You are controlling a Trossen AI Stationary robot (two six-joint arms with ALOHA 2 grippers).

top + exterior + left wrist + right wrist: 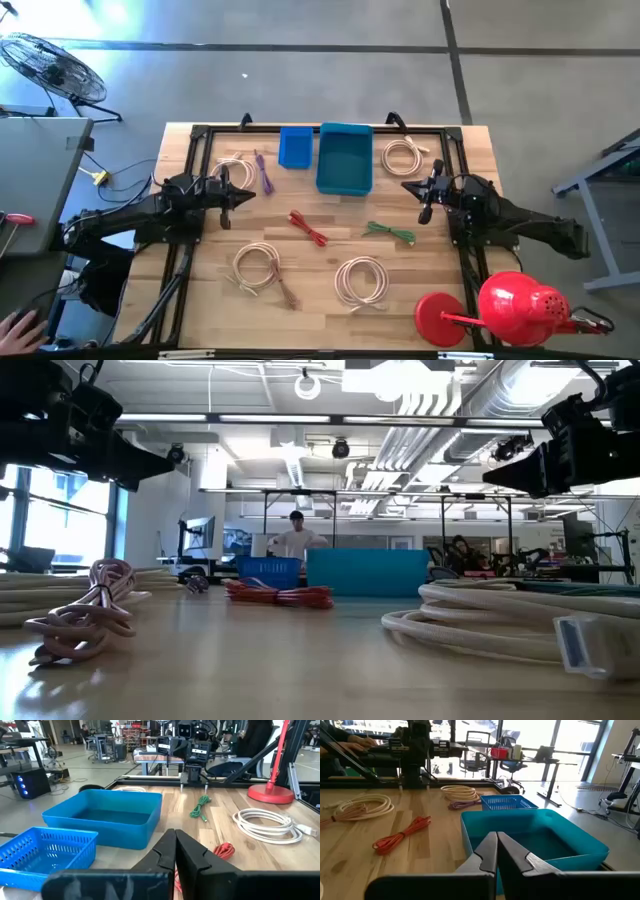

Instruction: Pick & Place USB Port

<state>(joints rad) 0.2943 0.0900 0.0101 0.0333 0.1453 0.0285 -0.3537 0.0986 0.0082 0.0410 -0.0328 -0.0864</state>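
Note:
Several coiled or bundled cables lie flat on the wooden table: red (308, 228), green (390, 232), purple (265, 172), and pale coils (255, 268) (360, 280) (402, 155) (232, 170). One white coil shows a plug end (580, 642). At the far middle stand a small blue basket (295, 148) and a teal bin (345, 158). My left gripper (228, 195) (175, 834) hovers shut at the table's left. My right gripper (425, 197) (496, 837) hovers shut at the right. They face each other and nothing is between the fingers of either.
A red desk lamp (515, 305) with a round base (440, 318) stands at the near right corner. A black frame (200, 135) runs round the table's far and side edges. Bare wood lies between the red cable and the teal bin.

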